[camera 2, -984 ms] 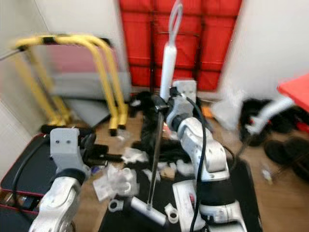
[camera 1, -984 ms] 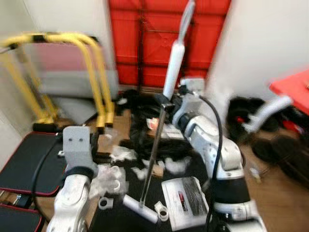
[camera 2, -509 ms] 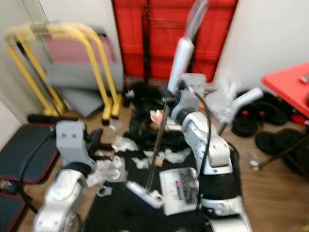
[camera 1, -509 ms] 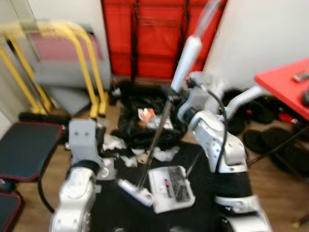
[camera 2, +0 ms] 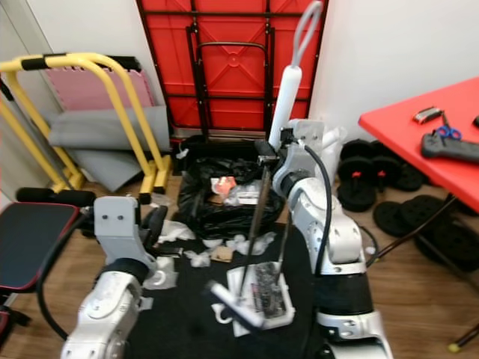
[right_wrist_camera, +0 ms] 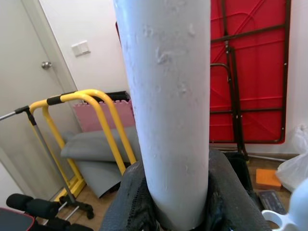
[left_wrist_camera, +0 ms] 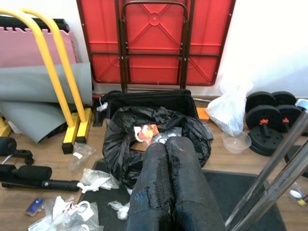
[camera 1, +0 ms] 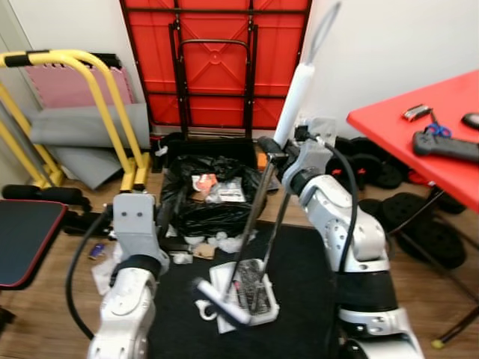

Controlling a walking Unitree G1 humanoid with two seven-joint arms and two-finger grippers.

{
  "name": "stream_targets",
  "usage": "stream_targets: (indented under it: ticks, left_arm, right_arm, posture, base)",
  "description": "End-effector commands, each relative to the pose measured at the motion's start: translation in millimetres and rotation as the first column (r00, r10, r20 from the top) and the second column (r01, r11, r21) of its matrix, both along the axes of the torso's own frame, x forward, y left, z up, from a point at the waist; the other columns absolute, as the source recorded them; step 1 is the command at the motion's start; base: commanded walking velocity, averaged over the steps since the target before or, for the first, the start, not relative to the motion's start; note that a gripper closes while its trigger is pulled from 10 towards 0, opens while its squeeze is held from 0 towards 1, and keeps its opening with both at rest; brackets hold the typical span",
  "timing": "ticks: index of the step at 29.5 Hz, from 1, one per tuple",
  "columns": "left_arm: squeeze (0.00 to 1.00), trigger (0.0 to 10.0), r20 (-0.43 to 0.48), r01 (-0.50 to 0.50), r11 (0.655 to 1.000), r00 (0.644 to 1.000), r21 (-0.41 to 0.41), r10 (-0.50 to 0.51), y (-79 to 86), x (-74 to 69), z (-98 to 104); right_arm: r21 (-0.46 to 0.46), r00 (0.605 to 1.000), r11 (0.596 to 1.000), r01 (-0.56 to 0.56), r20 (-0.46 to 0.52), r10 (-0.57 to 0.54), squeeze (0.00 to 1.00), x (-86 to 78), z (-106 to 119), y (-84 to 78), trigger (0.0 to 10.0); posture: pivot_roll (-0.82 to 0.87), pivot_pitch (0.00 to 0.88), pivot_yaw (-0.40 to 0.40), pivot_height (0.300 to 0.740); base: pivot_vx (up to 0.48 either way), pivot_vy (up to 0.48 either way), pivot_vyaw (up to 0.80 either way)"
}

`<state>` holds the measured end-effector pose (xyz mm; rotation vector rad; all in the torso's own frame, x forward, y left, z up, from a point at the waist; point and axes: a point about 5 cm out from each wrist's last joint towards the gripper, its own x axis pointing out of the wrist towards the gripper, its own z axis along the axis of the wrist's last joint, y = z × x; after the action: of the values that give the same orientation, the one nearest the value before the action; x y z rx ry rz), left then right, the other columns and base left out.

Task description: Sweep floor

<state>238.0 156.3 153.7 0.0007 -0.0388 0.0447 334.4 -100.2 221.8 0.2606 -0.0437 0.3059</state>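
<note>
My right gripper (camera 1: 289,152) is shut on the white broom handle (camera 1: 294,97), held upright at chest height in front of the red panel. In the right wrist view its black fingers (right_wrist_camera: 130,202) wrap the handle (right_wrist_camera: 166,96). Two metal shafts (camera 1: 254,217) slant down to a white brush head (camera 1: 221,301) and a white dustpan (camera 1: 251,288) with dark debris, the dustpan on the black mat (camera 1: 307,299). My left gripper (left_wrist_camera: 167,183) is shut and holds nothing, low on the left, pointing at an open black rubbish bag (camera 1: 213,198). White paper scraps (camera 1: 226,241) lie by the bag.
A yellow tubular frame (camera 1: 93,93) and grey mats (camera 1: 82,127) stand at the left. A red folded table (camera 1: 217,60) leans on the back wall. A red table (camera 1: 426,131) with scissors is at the right, black weights (camera 1: 408,213) beneath it. A black bench (camera 1: 22,239) sits near left.
The whole view has swung and steadied from blur, bringing more of the red table in at the right. My right gripper still holds the broom handle; the brush head now hangs close against the dustpan.
</note>
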Motion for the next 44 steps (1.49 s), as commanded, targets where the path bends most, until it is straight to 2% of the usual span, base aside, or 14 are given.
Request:
stream_targets:
  ticks: [1, 4, 7, 9, 10, 11, 13, 14, 17, 25, 28, 30, 39, 44]
  left_arm:
    - [0.00, 10.0, -0.034, 0.001, 1.000, 0.999, -0.009, -0.001, -0.6, -2.6, -5.4]
    - [0.00, 10.0, -0.042, 0.027, 0.999, 0.999, -0.017, -0.027, -5.3, -5.6, -6.3]
    - [0.00, 10.0, -0.062, 0.085, 0.995, 0.994, -0.048, -0.088, -13.6, -12.0, -7.0]
    - [0.00, 10.0, -0.062, 0.085, 0.995, 0.994, -0.048, -0.088, -13.6, -12.0, -7.0]
    - [0.00, 10.0, -0.081, 0.152, 0.985, 0.984, -0.076, -0.158, -23.3, -17.4, -7.5]
    - [0.00, 10.0, -0.081, 0.152, 0.985, 0.984, -0.076, -0.158, -23.3, -17.4, -7.5]
    - [0.00, 10.0, -0.101, 0.254, 0.961, 0.959, -0.109, -0.265, -38.3, -27.2, -8.2]
    - [0.00, 10.0, -0.101, 0.254, 0.961, 0.959, -0.109, -0.265, -38.3, -27.2, -8.2]
    - [0.00, 10.0, -0.122, 0.365, 0.918, 0.915, -0.156, -0.384, -54.9, -47.9, -7.7]
    - [0.00, 10.0, -0.082, 0.181, 0.975, 0.978, -0.129, -0.193, -36.7, -66.7, 4.7]
    - [0.00, 10.0, -0.082, 0.181, 0.975, 0.978, -0.129, -0.193, -36.7, -66.7, 4.7]
    - [0.00, 10.0, -0.087, 0.134, 0.983, 0.985, -0.128, -0.146, -33.4, -74.3, 8.5]
    - [0.00, 10.0, -0.103, 0.134, 0.981, 0.983, -0.137, -0.149, -35.1, -83.3, 11.8]
    - [0.00, 10.0, -0.120, 0.146, 0.978, 0.979, -0.150, -0.165, -37.3, -96.0, 16.8]
  right_arm:
    - [0.047, 0.999, 0.999, -0.010, 0.044, 0.008, 0.00, 0.2, 7.6, 5.1, 10.0]
    - [0.089, 0.999, 0.996, 0.003, 0.045, -0.007, 0.00, 3.3, 7.6, 4.2, 10.0]
    - [0.200, 0.999, 0.980, 0.009, 0.048, -0.019, 0.00, 14.3, 6.3, 1.8, 10.0]
    - [0.200, 0.999, 0.980, 0.009, 0.048, -0.019, 0.00, 14.3, 6.3, 1.8, 10.0]
    - [0.209, 0.999, 0.978, 0.006, 0.049, -0.016, 0.00, 20.4, 3.2, 1.8, 10.0]
    - [0.209, 0.999, 0.978, 0.006, 0.049, -0.016, 0.00, 20.4, 3.2, 1.8, 10.0]
    - [0.209, 0.998, 0.978, 0.005, 0.056, -0.017, 0.00, 26.5, 0.5, 2.6, 10.0]
    - [0.209, 0.998, 0.978, 0.005, 0.056, -0.017, 0.00, 26.5, 0.5, 2.6, 10.0]
    - [0.207, 0.996, 0.978, 0.005, 0.088, -0.023, 0.00, 35.7, 0.3, 4.3, 10.0]
    - [0.251, 0.985, 0.968, -0.009, 0.167, -0.034, 0.00, 44.1, 15.0, 6.7, 10.0]
    - [0.251, 0.985, 0.968, -0.009, 0.167, -0.034, 0.00, 44.1, 15.0, 6.7, 10.0]
    - [0.249, 0.981, 0.968, -0.016, 0.193, -0.034, 0.00, 47.3, 19.6, 7.4, 10.0]
    - [0.243, 0.976, 0.970, -0.008, 0.212, -0.045, 0.00, 51.0, 23.8, 7.3, 10.0]
    - [0.246, 0.972, 0.969, 0.036, 0.217, -0.091, 0.00, 59.6, 22.6, 7.2, 10.0]
  posture:
    - [-0.10, 0.111, -0.037, 0.740]
    - [-0.09, 0.123, -0.035, 0.740]
    - [-0.08, 0.149, -0.026, 0.740]
    - [-0.08, 0.149, -0.026, 0.740]
    - [-0.06, 0.168, -0.026, 0.740]
    - [-0.06, 0.168, -0.026, 0.740]
    - [-0.03, 0.196, -0.025, 0.740]
    - [-0.03, 0.196, -0.025, 0.740]
    - [0.00, 0.225, -0.019, 0.740]
    - [0.04, 0.328, -0.013, 0.740]
    - [0.04, 0.328, -0.013, 0.740]
    - [0.04, 0.361, -0.015, 0.740]
    - [0.05, 0.400, -0.010, 0.740]
    - [0.05, 0.431, -0.008, 0.740]
  base:
    - [0.000, 0.000, 0.00]
    - [0.000, 0.000, 0.00]
    - [0.000, 0.000, 0.00]
    - [0.000, 0.000, 0.00]
    - [0.000, 0.000, 0.00]
    - [0.000, 0.000, 0.00]
    - [0.000, 0.000, 0.00]
    - [0.000, 0.000, 0.00]
    - [0.000, 0.000, 0.00]
    - [0.000, 0.000, 0.00]
    - [0.000, 0.000, 0.00]
    - [0.000, 0.000, 0.00]
    - [0.000, 0.000, 0.00]
    - [0.000, 0.000, 0.00]
